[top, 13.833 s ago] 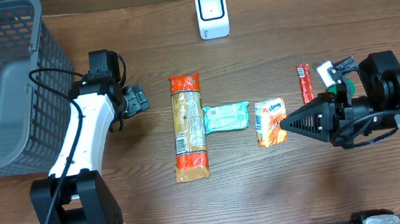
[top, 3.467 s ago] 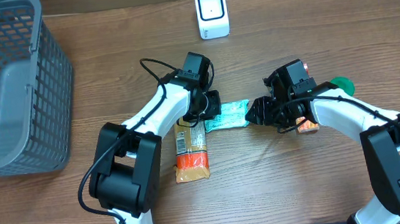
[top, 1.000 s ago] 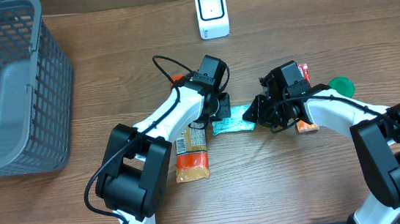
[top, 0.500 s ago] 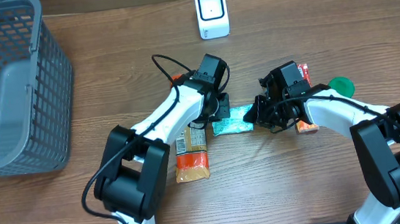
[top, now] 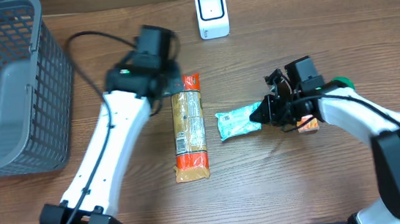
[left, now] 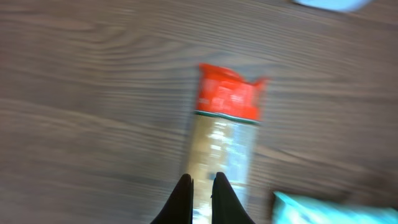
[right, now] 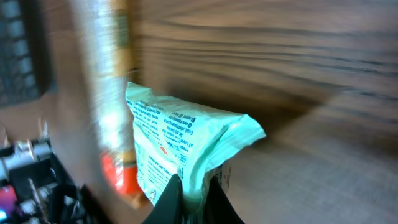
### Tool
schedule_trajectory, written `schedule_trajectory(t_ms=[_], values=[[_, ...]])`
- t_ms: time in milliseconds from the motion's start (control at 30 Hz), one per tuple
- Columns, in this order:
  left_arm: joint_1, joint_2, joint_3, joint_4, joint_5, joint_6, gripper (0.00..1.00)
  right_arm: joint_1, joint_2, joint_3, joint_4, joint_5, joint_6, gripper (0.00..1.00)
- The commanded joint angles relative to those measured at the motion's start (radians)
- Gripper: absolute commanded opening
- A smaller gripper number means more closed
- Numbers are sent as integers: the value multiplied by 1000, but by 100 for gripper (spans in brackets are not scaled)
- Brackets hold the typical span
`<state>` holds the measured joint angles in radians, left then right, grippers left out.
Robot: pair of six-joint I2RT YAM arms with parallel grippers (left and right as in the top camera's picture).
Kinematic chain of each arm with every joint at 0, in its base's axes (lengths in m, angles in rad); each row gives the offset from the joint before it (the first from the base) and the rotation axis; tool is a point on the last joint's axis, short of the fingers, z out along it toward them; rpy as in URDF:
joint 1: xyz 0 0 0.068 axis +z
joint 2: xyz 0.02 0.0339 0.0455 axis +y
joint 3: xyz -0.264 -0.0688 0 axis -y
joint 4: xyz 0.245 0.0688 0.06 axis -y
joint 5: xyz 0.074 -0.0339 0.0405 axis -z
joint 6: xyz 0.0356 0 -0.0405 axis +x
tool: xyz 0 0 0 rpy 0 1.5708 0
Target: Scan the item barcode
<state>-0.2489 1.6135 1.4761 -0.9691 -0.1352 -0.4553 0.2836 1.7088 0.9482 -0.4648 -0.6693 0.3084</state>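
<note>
My right gripper is shut on the right end of a mint-green packet that lies tilted near the table's middle. In the right wrist view the packet bulges up from between my fingertips, its printed side facing the camera. I cannot make out a barcode. The white scanner stands at the back centre. My left gripper is shut and empty, high over the red top of a long tan packet. In the left wrist view the closed tips hover above that packet.
A grey wire basket fills the back left corner. An orange snack pack lies partly under my right arm, with a green object behind it. The mint packet's corner shows at the left wrist view's lower right.
My left arm has swung up and away to the back left, off the mint packet. The right gripper has closed on the packet's right end, and the packet has shifted and tilted slightly.
</note>
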Motion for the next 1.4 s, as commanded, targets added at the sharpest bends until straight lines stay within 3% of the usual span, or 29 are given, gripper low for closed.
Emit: schedule_trajectory(t_ms=[0,233,600,667,767,800,833,1200,1367], values=[[92,3,10,-20,-3,88,7,1,-161,3,-40,-51,-133,4],[219,6,10,-45,23,203,11,1,-331,3,-137,-51,-158,4],[301,12,-3,-63,28,215,20,1,-359,3,-158,-50,-162,4],[308,18,-3,-62,29,215,33,1,-359,3,-158,-50,-169,4],[308,31,-3,-63,29,215,73,1,-359,3,-159,-50,-169,4],[308,35,-3,-64,31,216,92,1,-359,3,-159,-51,-168,4],[308,36,-3,-67,31,216,100,1,-359,3,-159,-51,-168,4],[307,38,-3,-67,31,216,100,1,-359,5,-153,-50,-197,4],[307,38,-3,-67,31,216,100,1,-359,100,-199,-23,-176,3]])
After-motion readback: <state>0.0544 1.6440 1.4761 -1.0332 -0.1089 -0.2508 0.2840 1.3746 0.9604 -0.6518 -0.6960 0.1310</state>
